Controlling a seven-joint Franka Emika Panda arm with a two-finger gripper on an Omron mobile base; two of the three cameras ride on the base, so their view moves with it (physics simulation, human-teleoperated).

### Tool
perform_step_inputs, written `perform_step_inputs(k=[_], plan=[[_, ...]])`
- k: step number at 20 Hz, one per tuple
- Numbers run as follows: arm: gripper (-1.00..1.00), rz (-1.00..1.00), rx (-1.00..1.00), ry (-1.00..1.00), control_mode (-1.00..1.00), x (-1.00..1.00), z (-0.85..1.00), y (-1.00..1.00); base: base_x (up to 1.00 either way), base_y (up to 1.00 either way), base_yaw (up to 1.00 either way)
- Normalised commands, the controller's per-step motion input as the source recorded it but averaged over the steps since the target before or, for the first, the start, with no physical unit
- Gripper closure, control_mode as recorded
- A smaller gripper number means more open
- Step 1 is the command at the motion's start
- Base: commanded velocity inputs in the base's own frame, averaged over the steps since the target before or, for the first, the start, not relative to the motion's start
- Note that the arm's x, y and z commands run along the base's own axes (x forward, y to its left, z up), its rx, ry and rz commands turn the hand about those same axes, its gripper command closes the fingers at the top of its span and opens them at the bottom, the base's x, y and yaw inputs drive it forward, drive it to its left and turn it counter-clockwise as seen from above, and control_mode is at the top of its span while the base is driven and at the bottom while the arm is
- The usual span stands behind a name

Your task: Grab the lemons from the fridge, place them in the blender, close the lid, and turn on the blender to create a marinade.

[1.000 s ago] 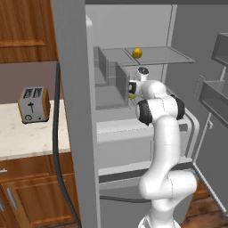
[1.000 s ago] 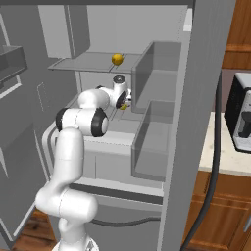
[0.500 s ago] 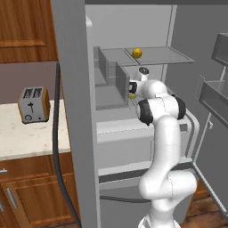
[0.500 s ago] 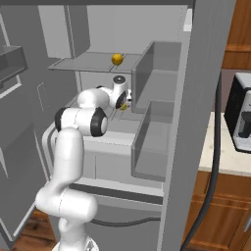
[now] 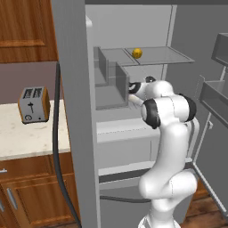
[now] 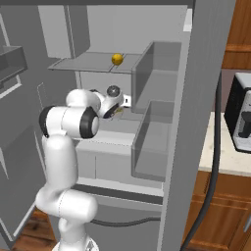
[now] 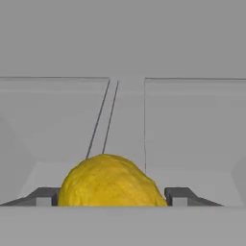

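Inside the open fridge (image 5: 73, 111) (image 6: 196, 122), my gripper (image 5: 131, 87) (image 6: 120, 110) (image 7: 111, 197) reaches over the middle shelf. It is shut on one lemon (image 7: 110, 182), which sits between the two finger tips with a tip against each side. From the right base view a sliver of that yellow lemon (image 6: 117, 112) shows at the hand. A second lemon (image 5: 137, 53) (image 6: 116, 59) rests on the glass shelf above, just higher than the hand. The blender and the lid are out of view.
Translucent bins (image 5: 120, 84) (image 6: 152, 137) stand beside the hand toward the counter side. Door bins (image 5: 218, 93) (image 6: 10, 56) hang on the open door on the other side. A silver toaster (image 5: 34, 104) (image 6: 242, 120) sits on the pale counter over wooden cabinets.
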Motion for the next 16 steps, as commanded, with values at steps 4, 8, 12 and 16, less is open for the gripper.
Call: perform_step_inputs(k=[4,8,12,16], plan=[[1.00,-0.03,0.10,-0.12,-1.00,-1.00,0.72,0.00,0.00,0.00,0.00],[1.00,-0.05,0.12,0.03,-1.00,-1.00,1.00,-0.11,0.00,0.00,0.00],[1.00,-0.08,0.13,0.27,-1.00,-1.00,1.00,-0.13,0.00,0.00,0.00],[1.00,-0.08,0.12,0.44,-1.00,-0.90,1.00,-0.12,0.00,0.00,0.00]])
